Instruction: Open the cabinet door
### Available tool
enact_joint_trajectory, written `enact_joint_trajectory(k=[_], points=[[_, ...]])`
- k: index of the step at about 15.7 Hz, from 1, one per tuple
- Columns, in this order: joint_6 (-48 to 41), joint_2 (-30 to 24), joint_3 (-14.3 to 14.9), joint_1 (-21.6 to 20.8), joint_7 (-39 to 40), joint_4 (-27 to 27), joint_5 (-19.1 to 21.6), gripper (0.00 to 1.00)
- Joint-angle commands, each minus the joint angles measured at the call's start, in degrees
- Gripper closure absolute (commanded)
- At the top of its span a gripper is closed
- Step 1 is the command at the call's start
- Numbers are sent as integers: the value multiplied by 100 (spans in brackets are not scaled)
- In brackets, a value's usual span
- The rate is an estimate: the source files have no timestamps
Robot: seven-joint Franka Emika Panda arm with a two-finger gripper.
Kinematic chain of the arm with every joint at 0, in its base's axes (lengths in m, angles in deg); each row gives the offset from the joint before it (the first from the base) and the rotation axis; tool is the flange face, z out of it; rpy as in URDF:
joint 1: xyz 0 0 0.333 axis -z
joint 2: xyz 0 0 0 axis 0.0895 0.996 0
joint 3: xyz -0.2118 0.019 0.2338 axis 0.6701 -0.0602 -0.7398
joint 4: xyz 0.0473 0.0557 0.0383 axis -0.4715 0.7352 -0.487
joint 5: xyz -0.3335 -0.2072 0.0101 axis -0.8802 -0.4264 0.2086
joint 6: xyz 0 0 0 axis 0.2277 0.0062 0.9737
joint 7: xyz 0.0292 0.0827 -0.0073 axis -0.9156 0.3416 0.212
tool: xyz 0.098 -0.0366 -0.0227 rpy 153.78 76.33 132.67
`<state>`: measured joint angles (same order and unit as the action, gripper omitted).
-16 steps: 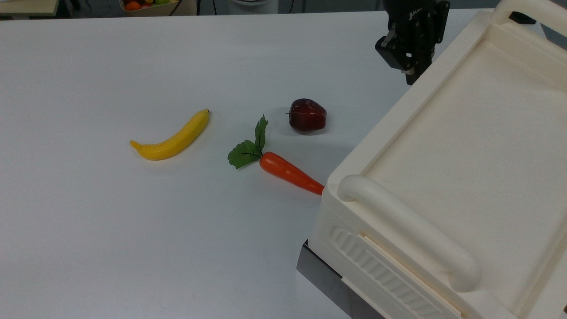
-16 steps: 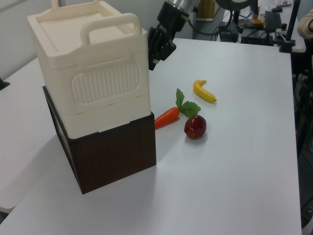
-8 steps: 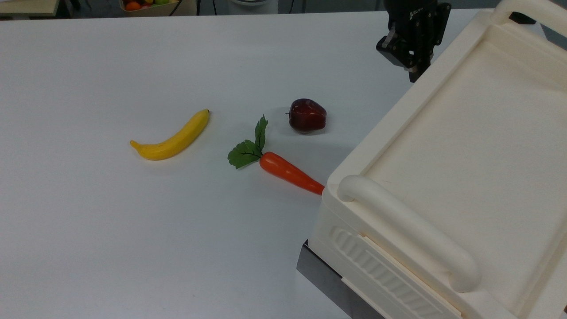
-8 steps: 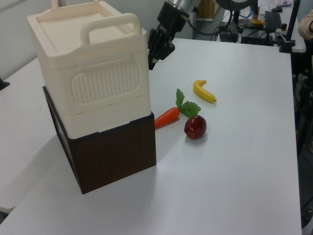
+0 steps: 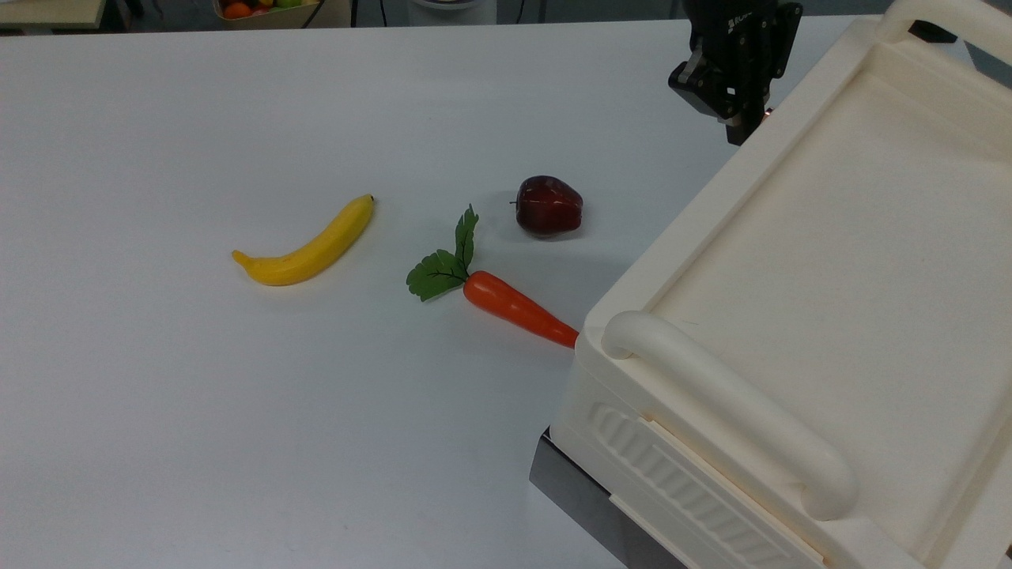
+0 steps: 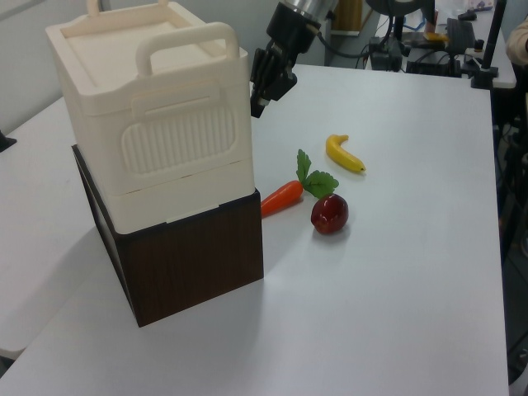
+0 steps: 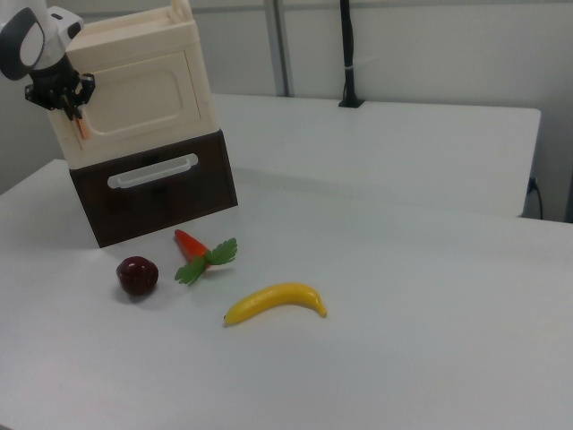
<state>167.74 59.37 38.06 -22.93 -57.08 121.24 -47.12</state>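
My gripper (image 7: 71, 111) hangs at the cream cabinet that sits on a dark wooden base (image 7: 157, 202), toward the far left corner of the surface (image 7: 403, 269) as the right view shows it. It is set narrow, nearly shut. The cabinet door (image 7: 134, 97) is the recessed cream panel on the front face, and it looks flush and shut, so I judge the opening not yet begun. What matters is this: the door lies to the right view's right of me, stretching away across the front, and I am at its near end, right by the small copper strip (image 7: 82, 127), touching it or just short of it. I take that end to be the free one, so the pull should go outward from the face, toward the open middle of the surface. The carrot (image 7: 192, 247) and apple (image 7: 137, 275) lie below, on the surface in front of the base.
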Motion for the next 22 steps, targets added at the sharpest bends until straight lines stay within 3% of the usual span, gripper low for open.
enact_joint_trajectory(k=[1,5,9,10,12,15,16,18,22], points=[[-519,-320,4,-31,-246,281,-79,87],[-774,-382,13,13,-335,317,-96,87],[-1195,-399,84,118,-335,299,-79,76],[-1205,-399,84,154,-343,299,-79,53],[-1196,-399,83,180,-343,291,-70,32],[-1214,-478,84,268,-352,247,-44,26],[-1205,-574,84,312,-361,247,-18,14],[-1118,-680,92,338,-501,229,-26,0],[-994,-707,49,330,-510,-43,-17,0]])
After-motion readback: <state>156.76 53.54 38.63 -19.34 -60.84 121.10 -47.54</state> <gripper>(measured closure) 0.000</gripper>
